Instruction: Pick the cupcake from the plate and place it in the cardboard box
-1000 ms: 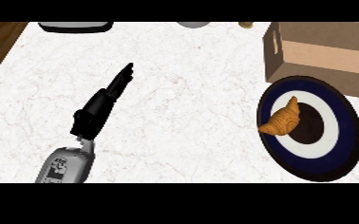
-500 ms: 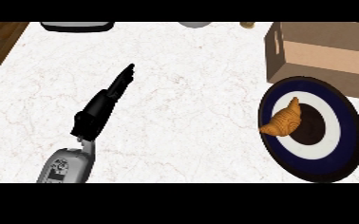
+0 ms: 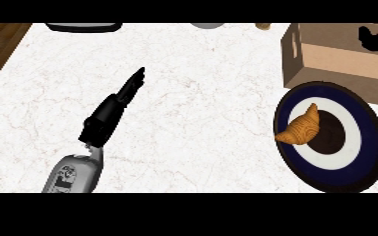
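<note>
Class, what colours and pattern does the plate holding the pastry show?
The plate has concentric bands: dark navy rim, white ring, dark brown centre. It shows best in the head view.

— What carries everything?
— A white marbled table (image 3: 192,105); a brown wooden strip (image 3: 10,40) shows past its far left corner.
— And directly on it?
— A blue-and-white plate (image 3: 293,162) at the right; a cardboard box (image 3: 332,60) just behind it; a dark object (image 3: 83,27), a grey round thing (image 3: 207,25) and a small brown thing (image 3: 263,26) at the far edge, all cut off.

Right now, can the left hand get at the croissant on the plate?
Probably, if the arm stretches that far: only bare counter lies between the left hand, fingers straight, and the croissant lying uncovered on the plate.
</note>
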